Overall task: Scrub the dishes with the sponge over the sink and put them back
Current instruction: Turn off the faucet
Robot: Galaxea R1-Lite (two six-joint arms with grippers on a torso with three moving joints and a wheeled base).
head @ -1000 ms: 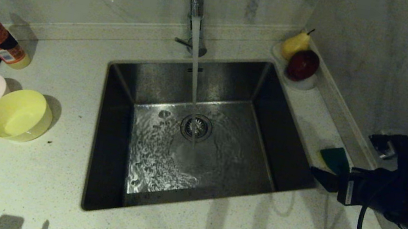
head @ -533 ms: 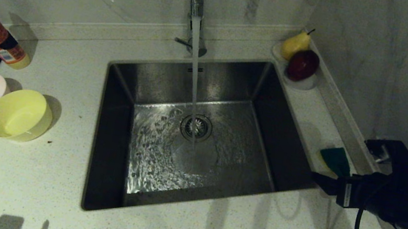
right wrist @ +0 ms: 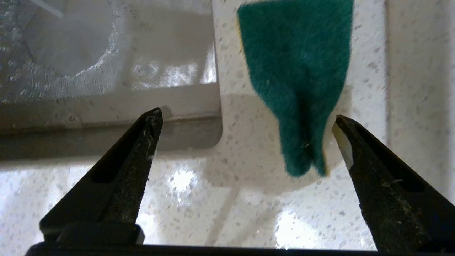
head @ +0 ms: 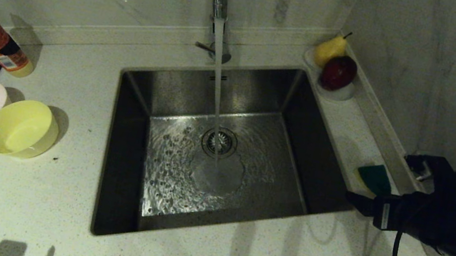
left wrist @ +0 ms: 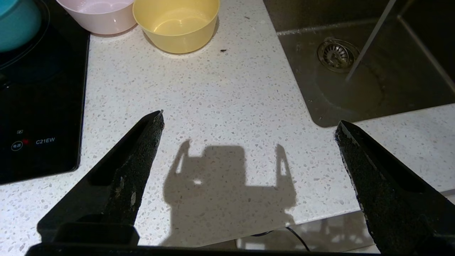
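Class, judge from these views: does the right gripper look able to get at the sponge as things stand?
Probably yes. The right gripper is open above the counter, and the sponge lies flat just ahead of its fingertips, nearer one finger, with nothing between them.

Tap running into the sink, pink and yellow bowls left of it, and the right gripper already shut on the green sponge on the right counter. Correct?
Not quite. The right gripper is open: in the right wrist view the sponge lies on the counter between its spread jaws, ungripped. The rest holds.
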